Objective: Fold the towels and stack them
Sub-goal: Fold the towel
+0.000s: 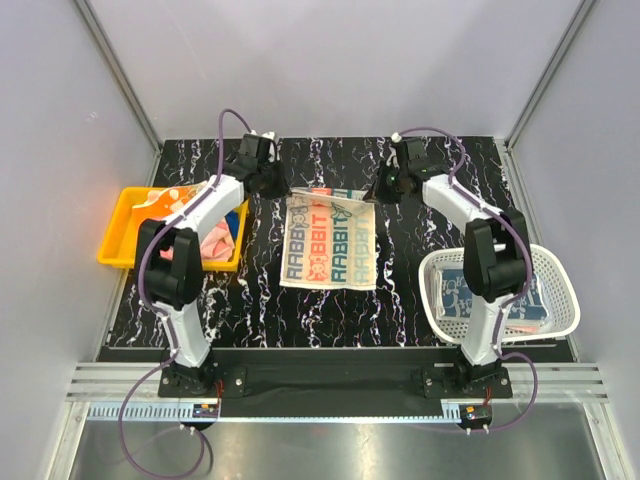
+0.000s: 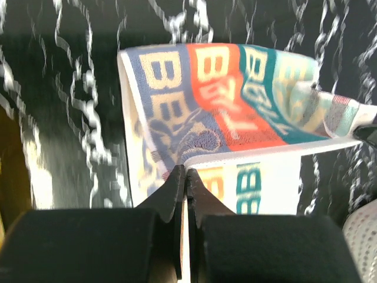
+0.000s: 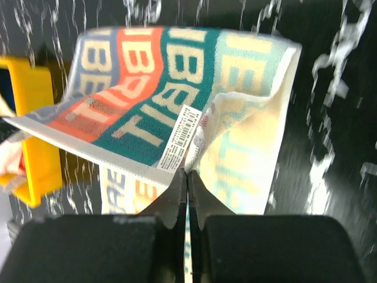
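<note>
pink towel (image 1: 214,242): partly behind left arm (image 1: 170,262) | basket towel (image 1: 452,296): partly behind right arm (image 1: 488,262) | printed towel (image 1: 330,245) corners: hidden inside jaws

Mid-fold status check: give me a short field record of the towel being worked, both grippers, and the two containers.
towel in work: printed towel, spread at the middle of the table, far edge lifted
left gripper: shut on the printed towel's far left corner
right gripper: shut on its far right corner, next to the barcode label
fold state: not yet folded over
yellow tray: left side, holds a crumpled pink towel and others
mesh basket: right side, holds blue-printed towels
</note>
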Motion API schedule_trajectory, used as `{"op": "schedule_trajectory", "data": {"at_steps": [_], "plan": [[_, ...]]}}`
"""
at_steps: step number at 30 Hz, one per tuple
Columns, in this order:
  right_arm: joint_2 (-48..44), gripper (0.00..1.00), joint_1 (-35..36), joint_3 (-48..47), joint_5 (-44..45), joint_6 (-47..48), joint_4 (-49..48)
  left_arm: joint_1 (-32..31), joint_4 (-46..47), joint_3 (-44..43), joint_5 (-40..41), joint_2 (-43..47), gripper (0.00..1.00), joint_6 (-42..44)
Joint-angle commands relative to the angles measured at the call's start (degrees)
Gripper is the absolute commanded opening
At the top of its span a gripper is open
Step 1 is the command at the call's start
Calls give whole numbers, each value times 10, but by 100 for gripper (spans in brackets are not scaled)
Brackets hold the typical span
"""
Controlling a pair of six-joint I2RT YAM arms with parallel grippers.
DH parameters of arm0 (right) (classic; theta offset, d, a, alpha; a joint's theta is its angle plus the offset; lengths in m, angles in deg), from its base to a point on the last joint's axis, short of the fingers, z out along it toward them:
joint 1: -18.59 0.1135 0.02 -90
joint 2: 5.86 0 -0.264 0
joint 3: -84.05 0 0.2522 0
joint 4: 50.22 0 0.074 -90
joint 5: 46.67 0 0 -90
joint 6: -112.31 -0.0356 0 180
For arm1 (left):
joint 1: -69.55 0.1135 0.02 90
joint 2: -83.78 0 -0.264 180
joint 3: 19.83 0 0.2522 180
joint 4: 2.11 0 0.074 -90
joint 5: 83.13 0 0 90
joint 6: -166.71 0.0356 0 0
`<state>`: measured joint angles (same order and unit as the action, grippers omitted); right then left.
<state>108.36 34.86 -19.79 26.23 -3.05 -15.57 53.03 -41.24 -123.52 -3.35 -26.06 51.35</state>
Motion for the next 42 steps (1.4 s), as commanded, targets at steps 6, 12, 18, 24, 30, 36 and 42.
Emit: {"op": "schedule_trajectory", "data": {"at_steps": [6,12,18,24,30,36,42], "plan": [[-146,0,36,176,90,-30,-21,-53,2,119,182,126,0,8],[-212,0,51,260,107,-48,-30,-80,8,196,222,170,0,3],[-269,0,55,292,119,-60,-24,-91,-3,228,248,220,0,-1],[-310,0,62,334,119,-85,-31,-101,-12,252,258,245,0,1],[-337,0,72,383,115,-115,-60,-121,-11,282,275,253,0,-13],[-363,0,76,394,124,-122,-59,-127,-8,302,290,266,0,-24],[-379,0,78,388,127,-123,-45,-126,-24,293,305,288,0,-22]]}}
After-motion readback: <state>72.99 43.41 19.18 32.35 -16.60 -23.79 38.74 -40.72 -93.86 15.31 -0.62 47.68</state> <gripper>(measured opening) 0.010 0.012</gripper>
